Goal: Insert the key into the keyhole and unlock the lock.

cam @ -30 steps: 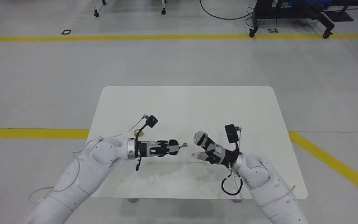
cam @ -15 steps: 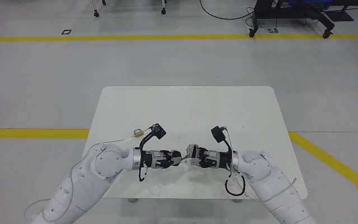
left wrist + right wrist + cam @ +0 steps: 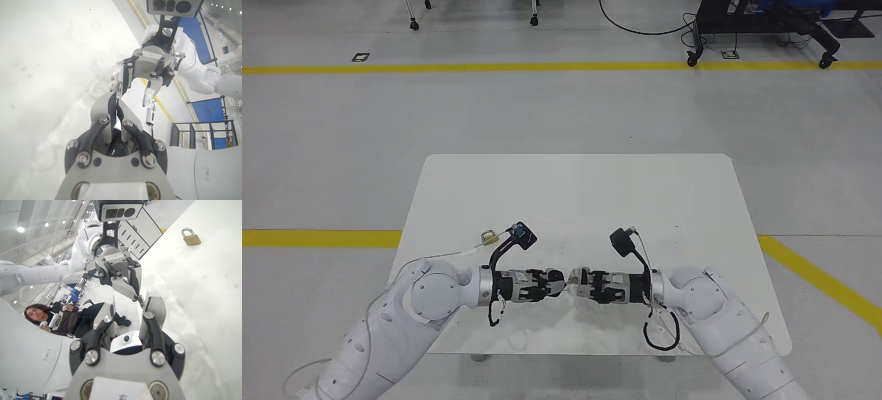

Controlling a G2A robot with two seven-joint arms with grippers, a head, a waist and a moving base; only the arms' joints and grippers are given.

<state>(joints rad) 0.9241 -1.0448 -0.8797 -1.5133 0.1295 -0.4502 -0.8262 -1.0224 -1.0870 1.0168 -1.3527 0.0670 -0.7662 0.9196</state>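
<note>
Top view: Over the counter's (image 3: 642, 190) near edge, the left claw (image 3: 554, 283) and right claw (image 3: 578, 282) face each other tip to tip. The padlock (image 3: 487, 237) lies well apart, beside the left arm.

Left wrist view: The left claw is clamped on the key (image 3: 118, 93).

Right wrist view: The right claw stands spread, one finger just beside the key.

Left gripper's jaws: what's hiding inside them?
A small metal key is pinched in the left gripper's shut jaws. Only one end pokes out. The rest is covered by the jaws, so its full shape can't be seen.
</note>
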